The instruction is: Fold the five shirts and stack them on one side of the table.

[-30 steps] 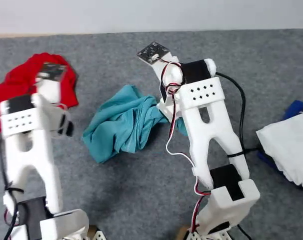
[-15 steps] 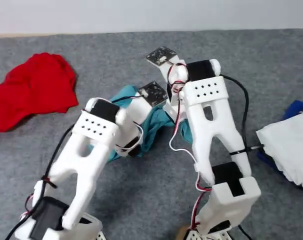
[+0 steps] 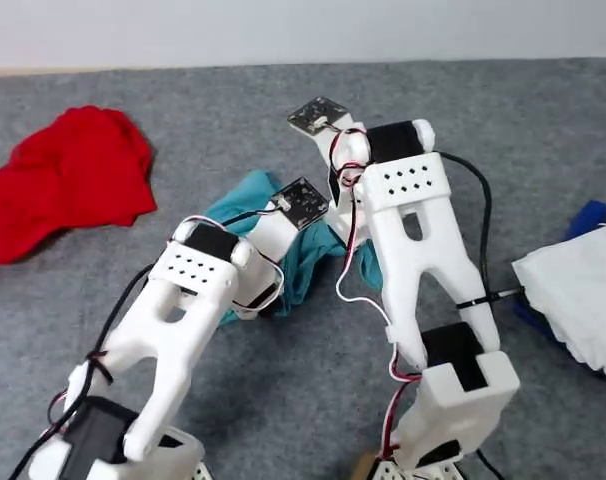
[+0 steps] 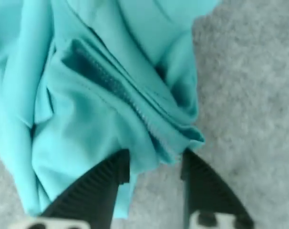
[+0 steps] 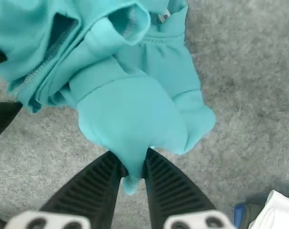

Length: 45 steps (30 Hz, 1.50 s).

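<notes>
A crumpled teal shirt (image 3: 235,204) lies mid-table, partly hidden under both arms. My right gripper (image 5: 133,164) is shut on a bunched fold of the teal shirt (image 5: 130,119) at its side nearer the white shirt. My left gripper (image 4: 155,161) is open over the teal shirt (image 4: 92,109), its fingers straddling a hemmed edge just above the grey table. A red shirt (image 3: 68,180) lies crumpled at the far left. At the right edge lies a white shirt (image 3: 583,295), on top of a blue one (image 3: 591,217).
Grey carpet-like cloth covers the table (image 3: 283,380). The left arm (image 3: 183,310) and right arm (image 3: 413,230) stand close together over the middle. A pale wall runs along the table's back edge.
The left arm swung from beside the red shirt at the left over to the teal shirt in the middle. The right arm has hardly moved, and the teal shirt lies much as it did.
</notes>
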{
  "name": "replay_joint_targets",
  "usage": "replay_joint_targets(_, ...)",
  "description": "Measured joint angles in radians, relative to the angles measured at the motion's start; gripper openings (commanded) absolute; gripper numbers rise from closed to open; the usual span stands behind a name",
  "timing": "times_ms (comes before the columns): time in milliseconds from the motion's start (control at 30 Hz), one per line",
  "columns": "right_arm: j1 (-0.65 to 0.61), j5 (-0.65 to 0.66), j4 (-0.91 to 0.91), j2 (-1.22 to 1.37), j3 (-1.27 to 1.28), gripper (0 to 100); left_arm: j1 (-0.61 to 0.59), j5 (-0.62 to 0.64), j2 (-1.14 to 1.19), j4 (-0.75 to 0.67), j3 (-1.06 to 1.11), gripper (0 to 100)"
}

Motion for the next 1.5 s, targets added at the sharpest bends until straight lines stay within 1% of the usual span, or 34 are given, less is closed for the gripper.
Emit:
replay_joint_targets(33, 0.000, 0.000, 0.000, 0.000, 0.000, 1.0, 0.000, 0.000, 0.002, -0.003, 0.000, 0)
replay_joint_targets(200, 0.000, 0.000, 0.000, 0.000, 0.000, 1.0, -0.009, -0.003, 0.002, 0.002, -0.003, 0)
replay_joint_targets(267, -0.002, 0.000, 0.000, 0.000, -0.002, 1.0, -0.026, -0.008, 0.003, 0.038, -0.029, 0)
replay_joint_targets(367, 0.009, 0.000, 0.000, -0.002, -0.002, 1.0, -0.097, -0.008, 0.003, 0.103, -0.115, 0)
replay_joint_targets(500, 0.064, -0.002, 0.000, -0.002, -0.002, 1.0, -0.226, -0.008, -0.005, 0.209, -0.285, 0)
replay_joint_targets(600, 0.098, -0.002, 0.000, -0.002, -0.002, 1.0, -0.292, -0.005, -0.071, 0.261, -0.393, 0)
replay_joint_targets(700, 0.120, -0.002, 0.000, -0.002, -0.006, 1.0, -0.325, -0.008, -0.163, 0.292, -0.450, 0)
replay_joint_targets(800, 0.138, -0.002, 0.000, -0.002, -0.071, 1.0, -0.345, -0.005, -0.262, 0.311, -0.470, 0)
replay_joint_targets(867, 0.149, -0.002, 0.000, -0.017, -0.140, 1.0, -0.377, 0.032, -0.336, 0.311, -0.479, 0)
replay_joint_targets(1000, 0.169, -0.002, 0.000, -0.089, -0.272, 1.0, -0.466, 0.097, -0.468, 0.302, -0.493, 0)
replay_joint_targets(1100, 0.199, -0.002, 0.000, -0.150, -0.325, 1.0, -0.546, 0.115, -0.543, 0.287, -0.493, 0)
replay_joint_targets(1233, 0.252, -0.002, 0.000, -0.216, -0.339, 1.0, -0.675, 0.117, -0.582, 0.285, -0.493, 0)
replay_joint_targets(1367, 0.288, 0.054, 0.000, -0.253, -0.339, 1.0, -0.824, 0.117, -0.585, 0.284, -0.462, 1)
replay_joint_targets(1433, 0.290, 0.075, 0.000, -0.264, -0.339, 1.0, -0.872, 0.106, -0.585, 0.284, -0.431, 5)
replay_joint_targets(1500, 0.290, 0.081, 0.000, -0.267, -0.339, 1.0, -0.904, 0.061, -0.585, 0.284, -0.397, 10)
